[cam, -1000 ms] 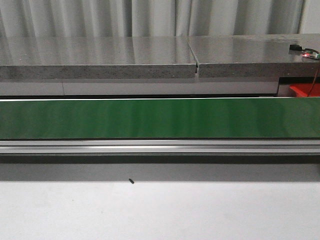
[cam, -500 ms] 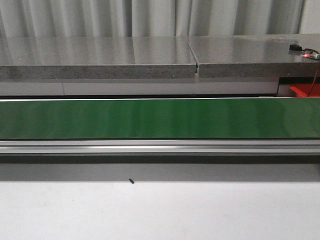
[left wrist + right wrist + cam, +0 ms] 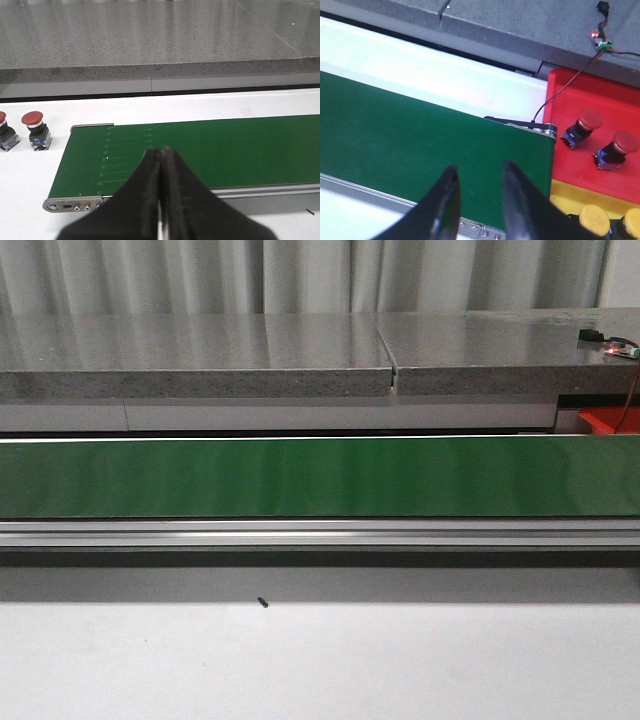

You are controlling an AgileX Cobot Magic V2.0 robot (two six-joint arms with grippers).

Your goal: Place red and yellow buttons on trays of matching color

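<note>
Green conveyor belt [image 3: 320, 477]: spans the full width of the front view at mid-frame, bare along its visible length, with a metal rail along its near edge. White tabletop [image 3: 320, 660] fills the lower part of that view; a small dark speck [image 3: 262, 602] lies on it near centre. Grey stone ledge [image 3: 200, 355] runs behind the belt.

Left gripper [image 3: 161, 195]: bottom centre of the left wrist view, dark fingers pressed together, nothing between them, above the near edge of the belt's end.

Red buttons, loose [image 3: 36, 130]: two red-capped push buttons stand on the white tabletop at the left edge of the left wrist view, just beside the belt's end; the outer one [image 3: 4, 132] is cut off by the frame.

Right gripper [image 3: 480, 200]: bottom centre of the right wrist view, fingers apart with a narrow gap, empty, over the belt near its end.

Red tray [image 3: 560, 165]: right side of the right wrist view, beside the belt's end, holding two red buttons [image 3: 584, 125], [image 3: 616, 149].

Yellow tray [image 3: 560, 197]: lower right corner, adjoining the red tray, holding two yellow buttons [image 3: 594, 218], [image 3: 632, 220], partly cropped.

Thin black cable [image 3: 565, 82]: crosses the red tray's rim to a small circuit board [image 3: 600, 41] on the grey ledge.
</note>
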